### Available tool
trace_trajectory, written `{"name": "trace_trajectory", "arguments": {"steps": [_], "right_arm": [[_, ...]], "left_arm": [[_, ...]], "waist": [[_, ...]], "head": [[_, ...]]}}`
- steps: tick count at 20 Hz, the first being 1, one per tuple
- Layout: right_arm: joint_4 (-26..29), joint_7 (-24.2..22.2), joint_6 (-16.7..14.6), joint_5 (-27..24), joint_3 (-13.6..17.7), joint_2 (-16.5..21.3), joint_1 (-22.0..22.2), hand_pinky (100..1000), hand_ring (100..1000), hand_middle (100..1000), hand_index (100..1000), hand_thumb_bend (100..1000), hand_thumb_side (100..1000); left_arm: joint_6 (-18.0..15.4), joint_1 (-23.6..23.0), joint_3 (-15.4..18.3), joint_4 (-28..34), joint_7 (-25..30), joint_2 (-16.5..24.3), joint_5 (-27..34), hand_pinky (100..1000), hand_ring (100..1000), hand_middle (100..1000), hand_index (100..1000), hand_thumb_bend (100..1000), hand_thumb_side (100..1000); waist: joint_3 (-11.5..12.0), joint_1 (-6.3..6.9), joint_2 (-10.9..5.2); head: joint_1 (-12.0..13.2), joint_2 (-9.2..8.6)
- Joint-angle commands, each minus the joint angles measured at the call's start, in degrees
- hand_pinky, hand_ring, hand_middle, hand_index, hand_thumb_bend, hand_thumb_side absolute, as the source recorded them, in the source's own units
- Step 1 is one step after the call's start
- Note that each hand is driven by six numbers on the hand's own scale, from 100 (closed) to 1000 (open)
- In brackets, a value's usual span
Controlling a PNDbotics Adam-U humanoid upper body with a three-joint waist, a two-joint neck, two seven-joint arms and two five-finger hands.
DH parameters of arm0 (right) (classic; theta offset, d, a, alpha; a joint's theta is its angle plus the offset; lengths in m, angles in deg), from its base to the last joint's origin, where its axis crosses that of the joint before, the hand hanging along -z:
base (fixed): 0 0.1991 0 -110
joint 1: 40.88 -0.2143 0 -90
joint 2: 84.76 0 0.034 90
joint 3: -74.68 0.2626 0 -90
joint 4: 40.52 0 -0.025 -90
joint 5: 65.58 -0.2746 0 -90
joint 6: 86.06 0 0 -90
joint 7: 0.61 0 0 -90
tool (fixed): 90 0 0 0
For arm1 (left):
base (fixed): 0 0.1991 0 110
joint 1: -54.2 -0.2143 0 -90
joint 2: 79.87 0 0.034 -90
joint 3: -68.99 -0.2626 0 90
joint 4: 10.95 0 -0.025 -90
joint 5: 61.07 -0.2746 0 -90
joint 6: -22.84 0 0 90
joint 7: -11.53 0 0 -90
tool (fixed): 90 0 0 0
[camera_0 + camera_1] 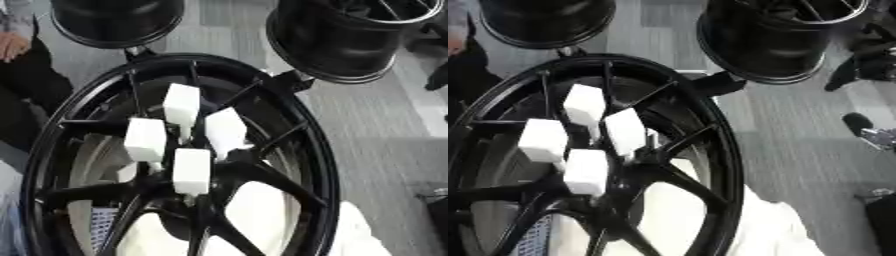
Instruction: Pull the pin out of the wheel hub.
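closest to me something white (262,215) shows through the gaps between the spokes at the bottom. over it lies the big black wheel hub (315,150), filling most of the view, its thin spokes running in to the centre. four white blocks (191,171) stand clustered at that centre, close together, each seeming to sit on a short stem; i take these for the pins, though i cannot tell how they are seated. a smaller white piece (128,172) sits just left of the lowest block. beyond the rim, two more black wheels (337,42) are held up above grey flooring (376,125). no robot hand shows in either view, so i cannot tell whether either is open or closed.
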Motion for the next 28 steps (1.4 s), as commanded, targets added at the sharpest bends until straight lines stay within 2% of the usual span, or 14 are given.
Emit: {"name": "trace_trajectory", "arguments": {"steps": [1,10,12,17,28], "right_arm": [[0.63,-2.29,-0.55,-1.18,-1.27,2.3,-2.7,909,847,768,803,120,239],[0.63,-7.28,-0.25,-4.48,-6.37,-0.6,-12.53,902,838,764,803,100,227],[0.6,-8.04,0.7,-5.44,-7.43,-1.85,-14.82,896,833,760,803,100,218],[-0.4,-10.44,3.67,-7.3,-10.9,-5.46,-20.59,890,831,762,805,100,259],[-4.57,-15.26,10.17,-4.69,-18.95,-15.48,-32.76,882,841,776,815,100,298]], "left_arm": [[-0.06,0.69,-0.12,1.25,0.42,1.49,0.17,795,705,602,805,100,614],[-0.02,1.16,-0.57,1.25,0.93,1.34,0.57,795,706,603,805,100,612],[0.02,1.26,-0.58,1.25,0.92,1.2,0.66,796,706,603,805,100,612],[0.31,1.21,-0.56,1.25,0.79,0.78,0.93,796,707,604,805,100,614],[2.0,0.89,-0.76,1.21,0.9,-0.18,1.71,796,707,604,806,100,623]], "waist": [[0.28,-0.02,-1.26],[2.1,-0.57,-2.21],[2.65,-0.65,-2.48],[3.89,-0.8,-3.18],[4.67,-0.58,-5.08]], "head": [[-0.85,-1.08],[-3.53,-1.66],[-4.1,-1.63],[-5.38,-1.33],[-7.68,-0.29]]}}
